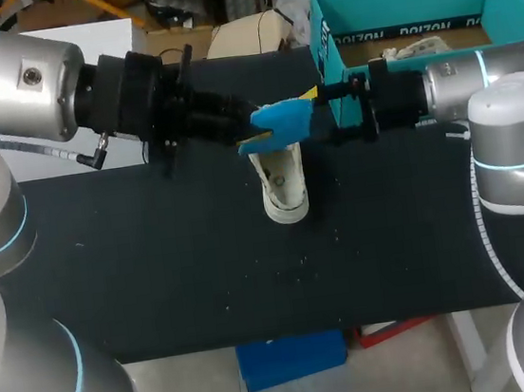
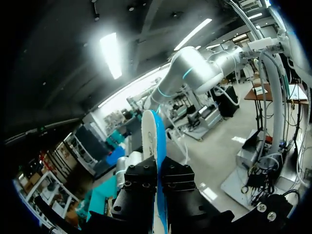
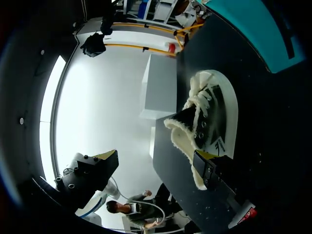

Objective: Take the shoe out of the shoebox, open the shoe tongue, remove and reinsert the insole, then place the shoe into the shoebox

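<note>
"Claw on the left, what has it got?"

"My left claw (image 1: 252,130) is pressed onto the blue insole (image 1: 277,122), pinching it from both sides. From that wrist, the left claw (image 2: 158,168) shows its two black jaws tight against the insole (image 2: 152,136), which stands edge-on between them, white on one face and blue on the other."

"And the right one?"

"My right claw (image 1: 326,112) is spread. It sits just beside the far end of the insole, one yellow tip right at its edge; I cannot tell whether it touches. From its own wrist, the right claw (image 3: 151,168) has its jaws wide apart with nothing gripped between them."

"Where is the shoe?"

"The shoe (image 1: 282,189) stands on its sole on the dark tabletop (image 1: 156,266), out of the box, directly beneath the held insole. In the right wrist view the shoe (image 3: 209,117) lies just ahead of one jaw: dark upper, white laces, pale fleecy lining round the opening, white sole."

"The shoebox?"

"The teal shoebox (image 1: 401,7) sits open at the far right of the tabletop, behind my right arm. It is near the shoe but apart from it."
</note>
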Tool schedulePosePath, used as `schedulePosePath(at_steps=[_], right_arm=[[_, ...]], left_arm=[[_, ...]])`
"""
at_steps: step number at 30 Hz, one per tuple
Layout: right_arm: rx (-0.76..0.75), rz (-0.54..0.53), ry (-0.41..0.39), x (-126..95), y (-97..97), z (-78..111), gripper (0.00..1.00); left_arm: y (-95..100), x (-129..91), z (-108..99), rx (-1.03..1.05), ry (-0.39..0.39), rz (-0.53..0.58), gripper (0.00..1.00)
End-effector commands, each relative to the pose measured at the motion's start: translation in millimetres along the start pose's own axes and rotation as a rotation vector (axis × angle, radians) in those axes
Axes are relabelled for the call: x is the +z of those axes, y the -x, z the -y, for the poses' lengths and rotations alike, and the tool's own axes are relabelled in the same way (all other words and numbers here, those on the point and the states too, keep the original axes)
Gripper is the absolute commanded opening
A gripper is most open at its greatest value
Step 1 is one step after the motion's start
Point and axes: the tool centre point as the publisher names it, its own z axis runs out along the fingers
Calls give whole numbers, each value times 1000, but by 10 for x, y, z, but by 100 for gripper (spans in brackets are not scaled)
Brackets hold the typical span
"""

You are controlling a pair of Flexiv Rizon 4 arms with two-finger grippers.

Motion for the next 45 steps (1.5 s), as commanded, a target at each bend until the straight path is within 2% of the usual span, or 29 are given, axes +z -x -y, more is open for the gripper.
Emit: schedulePosePath(at_steps=[1,15,18,23,30,37,45], right_arm=[[0,-1,2,16,6,1,100],[0,-1,2,16,6,1,100],[0,-1,2,16,6,1,100],[0,-1,2,16,6,1,100],[0,-1,2,16,6,1,100],[0,-1,2,16,6,1,100],[0,-1,2,16,6,1,100]], left_arm=[[-114,-55,38,43,122,6,0],[-140,-25,18,70,120,-12,0],[-206,23,-21,147,69,-32,0],[-263,25,-136,186,10,-42,0],[-284,-9,-237,280,8,-82,0],[-369,-8,-394,355,-81,-41,0],[-463,11,-700,428,-65,-39,0]])
